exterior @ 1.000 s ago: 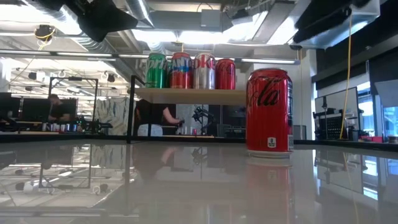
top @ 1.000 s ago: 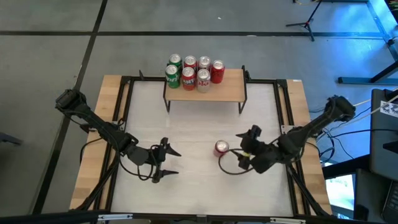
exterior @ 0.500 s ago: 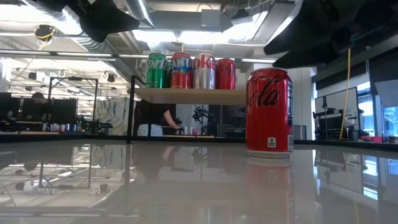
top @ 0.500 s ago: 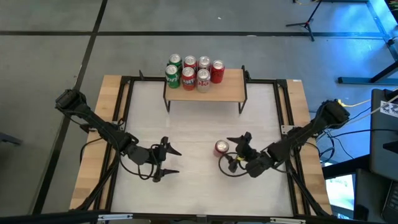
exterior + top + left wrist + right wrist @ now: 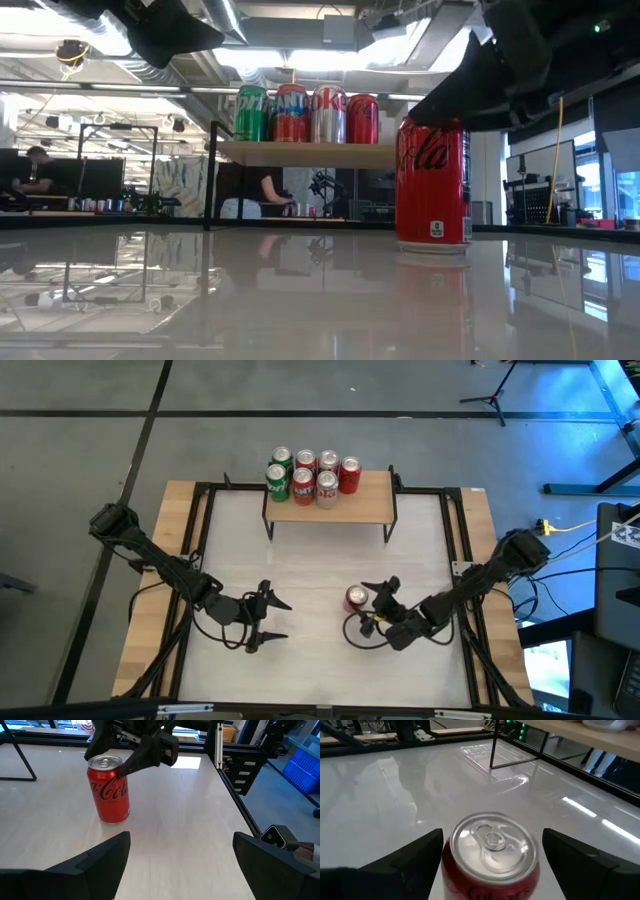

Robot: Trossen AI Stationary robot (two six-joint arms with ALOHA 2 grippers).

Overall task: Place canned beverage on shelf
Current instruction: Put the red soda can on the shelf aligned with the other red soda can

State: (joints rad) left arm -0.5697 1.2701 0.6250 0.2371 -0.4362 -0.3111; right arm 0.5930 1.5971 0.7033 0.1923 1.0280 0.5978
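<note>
- The red aluminium cola can [image 5: 356, 598] stands upright on the glossy white tabletop [image 5: 310, 560], toward my right side and well apart from the shelf.
- My right gripper [image 5: 373, 606] hangs just beside the can, spread open, holding nothing.
- From my right wrist, the can's silver top with its pull tab sits between my two dark fingers [image 5: 415, 857], one on each side, with a gap showing on both sides; the can reaches only partway in between them, and I cannot tell any contact.
- In the low view, my right gripper's dark body hangs over the can's top rim, covering part of it.
- My left gripper [image 5: 272, 619] waits over the tabletop on my left, fingers [image 5: 97, 860] released and empty, the can well ahead of them.
- The low light-wood shelf on thin black metal legs [image 5: 355, 507] stands at the tabletop's far edge.
- Seven cans [image 5: 310, 476], green, red and silver-pink, stand clustered on the shelf's left half, leaving its right part bare.
- In the room behind, people [image 5: 268, 190] show at desks.
</note>
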